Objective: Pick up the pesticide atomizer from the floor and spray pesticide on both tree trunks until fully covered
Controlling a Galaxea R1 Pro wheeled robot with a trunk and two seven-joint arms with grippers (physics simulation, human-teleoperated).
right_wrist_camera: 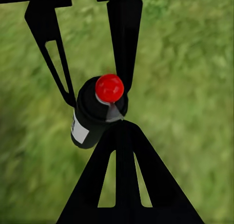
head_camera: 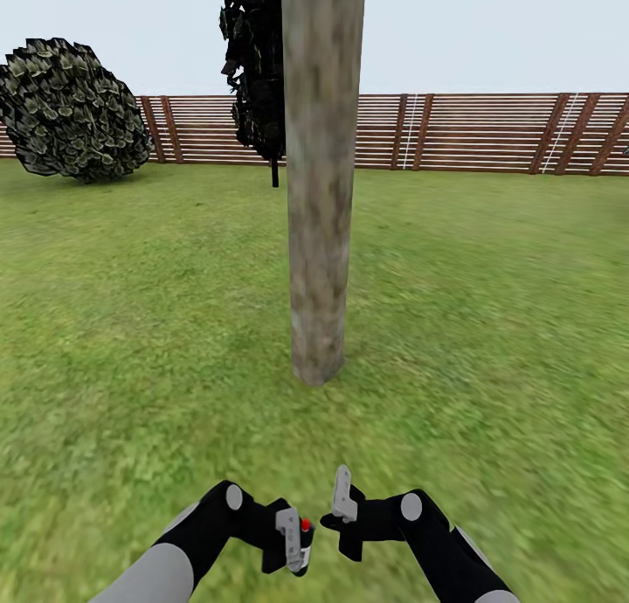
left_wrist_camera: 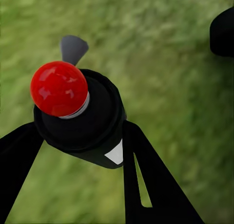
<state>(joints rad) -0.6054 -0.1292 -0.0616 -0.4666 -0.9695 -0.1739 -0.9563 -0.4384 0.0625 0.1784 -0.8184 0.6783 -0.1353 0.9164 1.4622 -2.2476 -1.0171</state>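
The near tree trunk (head_camera: 321, 201) rises as a mottled grey-brown column from the grass floor (head_camera: 131, 341), straight ahead of both arms. A second tree (head_camera: 256, 70) with dark ragged foliage stands behind it near the fence. Low in the head view my left gripper (head_camera: 295, 540) is shut on the dark pesticide atomizer (head_camera: 303, 542), red tip up. In the left wrist view the atomizer (left_wrist_camera: 95, 124) sits between the black fingers (left_wrist_camera: 146, 175). My right gripper (head_camera: 342, 498) hangs just beside it, fingers pressed together. The right wrist view looks over its tip (right_wrist_camera: 122, 125) at the atomizer (right_wrist_camera: 92, 114).
A round dark bush (head_camera: 74, 109) stands at the far left. A brown slatted fence (head_camera: 489, 133) closes the lawn at the back. Open grass lies on both sides of the near trunk.
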